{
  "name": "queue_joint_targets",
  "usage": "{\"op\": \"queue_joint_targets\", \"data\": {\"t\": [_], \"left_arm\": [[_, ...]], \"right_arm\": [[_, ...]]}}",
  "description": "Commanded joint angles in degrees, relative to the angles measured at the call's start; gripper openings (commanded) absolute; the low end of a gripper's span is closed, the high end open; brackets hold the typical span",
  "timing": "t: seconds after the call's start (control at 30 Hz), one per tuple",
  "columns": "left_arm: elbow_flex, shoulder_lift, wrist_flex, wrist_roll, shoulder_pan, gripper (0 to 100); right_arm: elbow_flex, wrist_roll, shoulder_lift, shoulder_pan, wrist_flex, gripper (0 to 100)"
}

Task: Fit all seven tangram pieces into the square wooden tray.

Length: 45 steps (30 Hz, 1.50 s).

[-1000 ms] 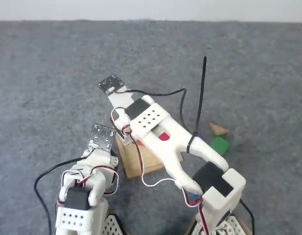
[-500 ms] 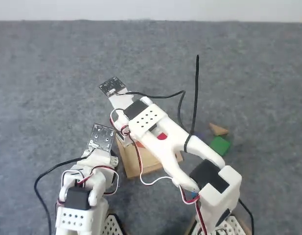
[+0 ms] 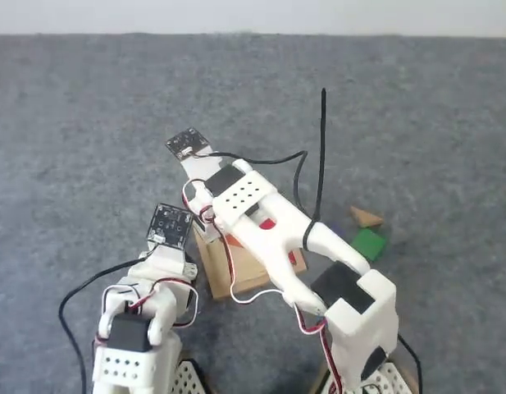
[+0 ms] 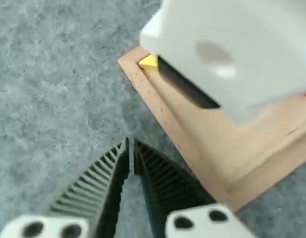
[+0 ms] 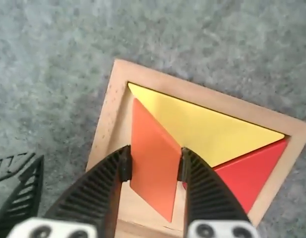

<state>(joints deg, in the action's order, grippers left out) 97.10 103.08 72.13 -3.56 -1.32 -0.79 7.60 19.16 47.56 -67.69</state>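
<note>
The square wooden tray [image 5: 106,123] holds a yellow triangle [image 5: 202,128] and a red triangle [image 5: 248,172]. An orange parallelogram [image 5: 149,126] lies tilted inside the tray against the yellow triangle, and my right gripper [image 5: 154,153] is shut on it, one finger on each long side. My left gripper [image 4: 131,145] is shut with nothing in it, low over the carpet just outside the tray's rim [image 4: 157,106]. In the high view the right arm [image 3: 261,222] covers most of the tray [image 3: 224,281].
A green square [image 3: 369,244], a tan triangle [image 3: 366,217] and a bluish piece [image 3: 339,232] lie on the grey carpet right of the tray. The left gripper's finger [image 5: 21,186] shows close to the tray's outer edge.
The right arm has shifted a little to the left over the tray. The left arm's wrist has tipped slightly; its base has stayed put.
</note>
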Motion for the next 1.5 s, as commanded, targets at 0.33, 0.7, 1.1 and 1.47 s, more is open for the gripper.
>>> {"op": "queue_joint_targets", "data": {"t": [0.33,0.7,1.1,1.47], "left_arm": [[-0.57,1.05,0.18,-0.53,0.09,2],[-0.57,1.05,0.18,-0.53,0.09,2],[-0.57,1.05,0.18,-0.53,0.09,2],[-0.57,1.05,0.18,-0.53,0.0,2]], "right_arm": [[2.81,-1.85,-0.4,1.27,-1.36,25.9],[2.9,-3.96,-8.04,-5.05,-4.88,19.9],[-7.3,-19.78,-13.76,-27.91,-1.36,11.7],[-8.35,-22.15,-4.7,-22.81,1.63,11.7]]}}
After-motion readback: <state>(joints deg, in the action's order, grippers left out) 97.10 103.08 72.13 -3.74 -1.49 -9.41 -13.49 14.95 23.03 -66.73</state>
